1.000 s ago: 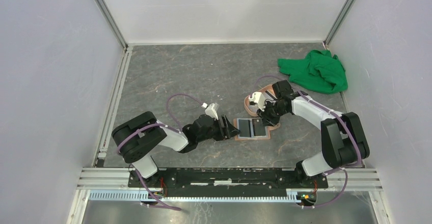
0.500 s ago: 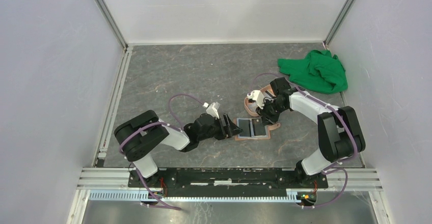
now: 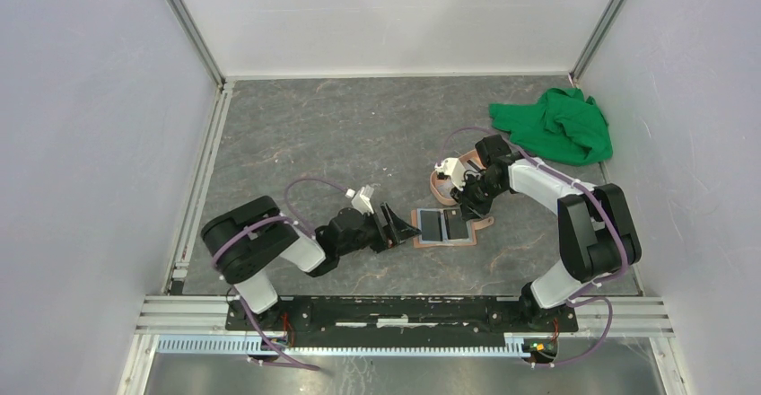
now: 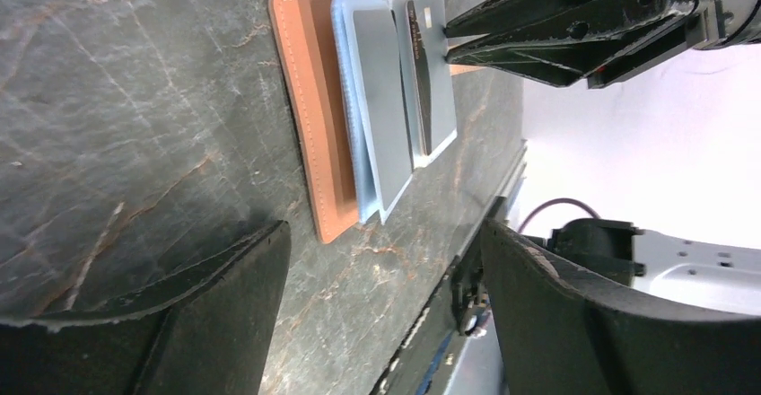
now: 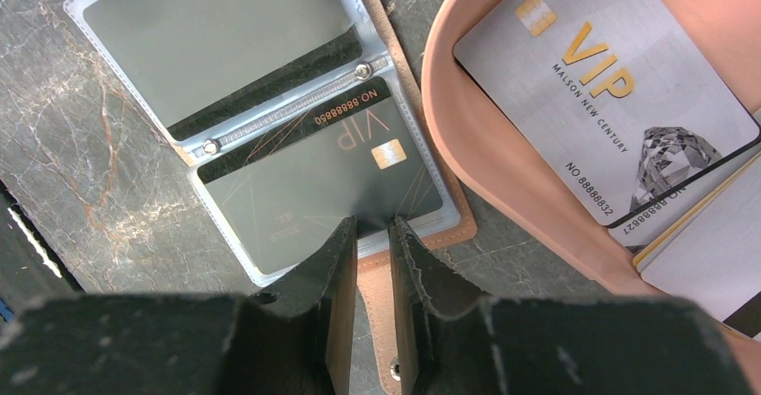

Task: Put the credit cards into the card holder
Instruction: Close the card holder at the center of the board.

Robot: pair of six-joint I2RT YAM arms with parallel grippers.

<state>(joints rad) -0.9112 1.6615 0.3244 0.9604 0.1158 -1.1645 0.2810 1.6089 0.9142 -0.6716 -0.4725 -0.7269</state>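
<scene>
The card holder (image 3: 446, 227) lies open on the table, tan (image 4: 310, 99) with clear sleeves. A black VIP credit card (image 5: 319, 175) sits in its near sleeve, and a dark grey card (image 5: 215, 45) fills the other sleeve. My right gripper (image 5: 368, 226) has its tips at the black card's edge, over the snap tab (image 5: 372, 314). Its jaws stand a narrow gap apart with nothing between them. My left gripper (image 4: 386, 269) stands wide open and empty just left of the holder (image 3: 404, 226). More credit cards, a grey-white VIP one (image 5: 610, 81) on top, lie in the pink tray (image 5: 467, 135).
The pink tray (image 3: 438, 186) sits just behind the holder, touching the right arm's working area. A green cloth (image 3: 556, 126) is bunched at the back right. White walls and metal rails enclose the table on three sides.
My left gripper has opened wider and drawn back a little to the left, away from the holder. The right gripper has stayed at the card's edge.
</scene>
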